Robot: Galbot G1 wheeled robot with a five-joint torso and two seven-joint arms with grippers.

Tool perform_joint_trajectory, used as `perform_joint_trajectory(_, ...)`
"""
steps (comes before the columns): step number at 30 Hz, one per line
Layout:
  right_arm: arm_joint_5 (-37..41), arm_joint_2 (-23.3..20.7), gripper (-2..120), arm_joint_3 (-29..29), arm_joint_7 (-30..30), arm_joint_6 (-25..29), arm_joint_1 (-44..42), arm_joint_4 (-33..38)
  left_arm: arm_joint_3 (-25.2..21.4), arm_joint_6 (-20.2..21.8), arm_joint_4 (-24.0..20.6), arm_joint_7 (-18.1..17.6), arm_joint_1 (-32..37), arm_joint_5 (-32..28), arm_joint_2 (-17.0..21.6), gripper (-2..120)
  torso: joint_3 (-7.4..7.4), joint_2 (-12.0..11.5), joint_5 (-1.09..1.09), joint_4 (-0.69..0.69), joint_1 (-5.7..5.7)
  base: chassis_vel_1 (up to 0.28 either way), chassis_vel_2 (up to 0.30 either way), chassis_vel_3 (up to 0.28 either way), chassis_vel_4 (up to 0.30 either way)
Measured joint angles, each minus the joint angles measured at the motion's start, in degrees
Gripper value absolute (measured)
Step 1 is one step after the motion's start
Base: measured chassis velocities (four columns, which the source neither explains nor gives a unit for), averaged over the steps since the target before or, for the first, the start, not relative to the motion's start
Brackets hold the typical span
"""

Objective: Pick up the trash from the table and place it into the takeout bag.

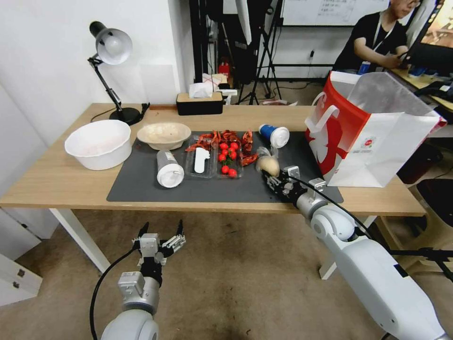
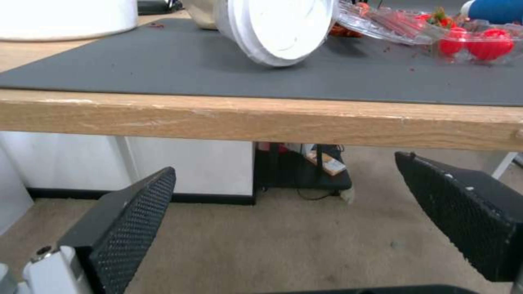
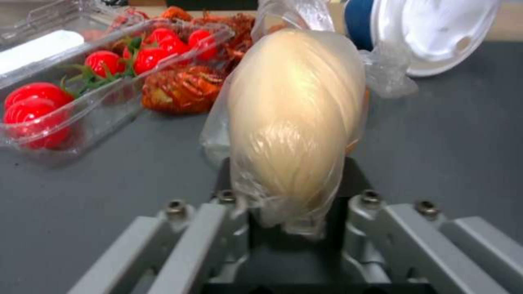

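My right gripper point(image 1: 275, 178) is shut on the bagged beige bun point(image 1: 268, 165), low over the dark grey mat point(image 1: 141, 189) near the table's front edge. The right wrist view has the bun point(image 3: 294, 118) squeezed upright in its clear bag, hiding most of both fingers. A blue paper cup with a white lid point(image 1: 273, 135) lies just behind it. A clear white-lidded cup point(image 1: 169, 168) lies on the mat's left part, with a shallow beige bowl point(image 1: 163, 134) behind it. The takeout bag point(image 1: 373, 137) stands open at the table's right end. My left gripper point(image 1: 160, 233) hangs open below the table's front edge point(image 2: 261, 122).
Clear trays of red tomatoes and crayfish shells point(image 1: 226, 158) sit mid-mat. A white bowl point(image 1: 99, 143), a desk lamp point(image 1: 111, 47) and a black tissue box point(image 1: 199, 103) stand at the left and back. A person sits behind the bag.
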Motion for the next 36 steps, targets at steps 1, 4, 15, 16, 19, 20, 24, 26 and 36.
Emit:
perform_joint_trajectory(1,-0.2,-0.1,14,0.3,0.0,0.2,-0.2,0.3,0.0,0.0,0.0,0.0,0.0,0.0,0.0,100,0.0,0.0,0.0,0.0,0.0,0.0,0.0,0.0,0.0)
perform_joint_trajectory(4,-1.1,-0.5,8,1.3,0.0,1.7,-1.0,1.7,0.1,-0.2,0.1,0.0,0.0,0.1,0.0,100,0.0,0.0,0.0,0.0,0.0,0.0,0.0,0.0,0.0)
perform_joint_trajectory(15,-2.0,-4.3,6,8.1,2.4,3.5,-4.0,13.0,-0.2,-0.5,-0.5,0.1,0.3,0.4,-0.3,100,0.0,0.0,0.02,0.0,0.0,0.0,0.0,0.0,0.0)
perform_joint_trajectory(16,-2.0,-4.3,6,8.1,2.4,3.5,-4.0,13.0,-0.2,-0.5,-0.5,0.1,0.3,0.4,-0.3,100,0.0,0.0,0.02,0.0,0.0,0.0,0.0,0.0,0.0)
perform_joint_trajectory(19,-1.5,-5.1,6,8.7,3.1,3.4,-4.0,14.3,-0.2,-0.5,-0.6,0.1,0.4,0.6,-0.5,100,0.0,0.0,0.0,0.0,0.0,0.0,0.0,0.0,0.0)
perform_joint_trajectory(20,-1.5,-5.1,6,8.7,3.1,3.4,-4.0,14.3,-0.2,-0.5,-0.6,0.1,0.4,0.6,-0.5,100,0.0,0.0,0.0,0.0,0.0,0.0,0.0,0.0,0.0)
perform_joint_trajectory(24,6.3,-9.7,6,11.7,10.6,1.1,-2.8,21.3,-0.1,-0.1,-1.6,0.3,0.7,0.8,-1.1,100,0.0,0.0,0.0,-0.01,0.0,0.0,0.0,0.0,0.0)
perform_joint_trajectory(26,11.0,-11.6,6,12.7,14.2,0.0,-1.7,23.7,-0.3,0.3,-2.3,0.5,0.9,0.6,-1.1,100,0.0,0.0,-0.03,0.0,0.0,0.0,0.0,0.0,0.0)
perform_joint_trajectory(36,19.5,-14.7,6,14.6,26.1,-1.6,4.2,21.5,-0.4,1.2,-3.3,0.6,0.7,0.3,-0.8,100,0.0,0.0,0.02,-0.01,0.0,0.0,0.0,0.0,0.0)
